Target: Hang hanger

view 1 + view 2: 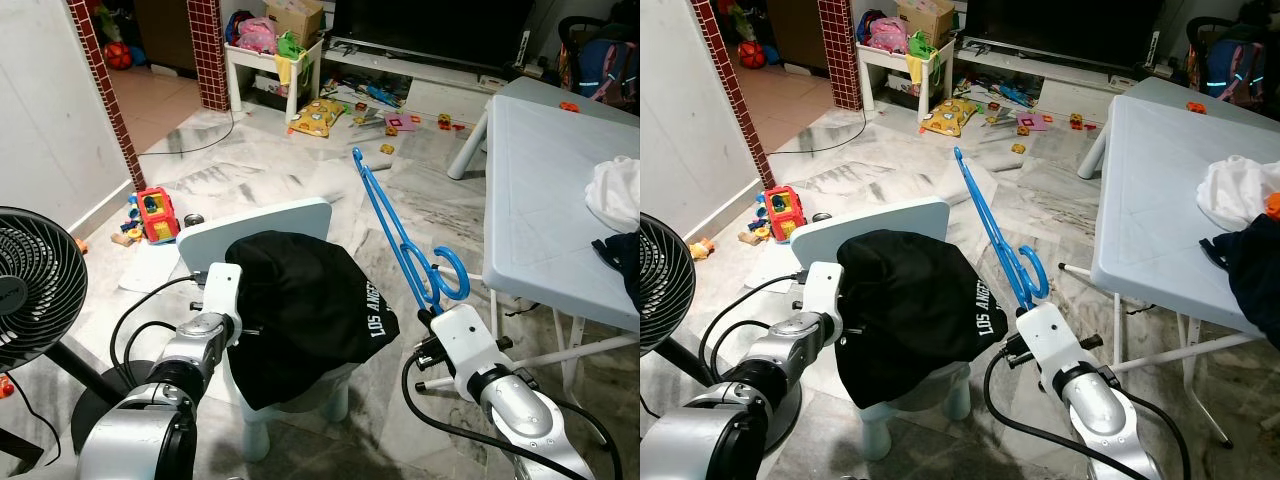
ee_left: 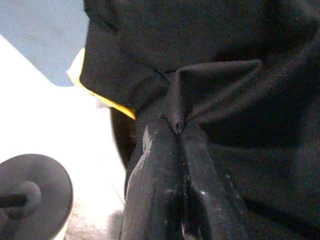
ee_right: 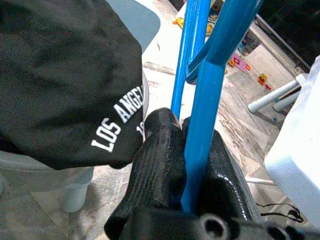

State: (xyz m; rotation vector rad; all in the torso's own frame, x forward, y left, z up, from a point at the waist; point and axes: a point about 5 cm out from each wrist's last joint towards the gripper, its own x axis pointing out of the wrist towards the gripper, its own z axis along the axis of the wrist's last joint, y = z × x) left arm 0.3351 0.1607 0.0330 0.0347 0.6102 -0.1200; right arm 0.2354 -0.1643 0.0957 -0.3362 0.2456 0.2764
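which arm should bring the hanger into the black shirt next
Right. The right claw is shut on the blue hanger, beside the black shirt. The left claw is pinching the shirt's fabric, so it is occupied.

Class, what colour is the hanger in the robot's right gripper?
Bright blue hanger; right wrist view shows it best.

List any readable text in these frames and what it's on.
"LOS ANGEL", white letters on the black shirt draped over the small chair; the rest runs out of sight round the shirt's edge. The right gripper is shut on the blue hanger.
Print on the toys and boxes on the floor: too small to read.
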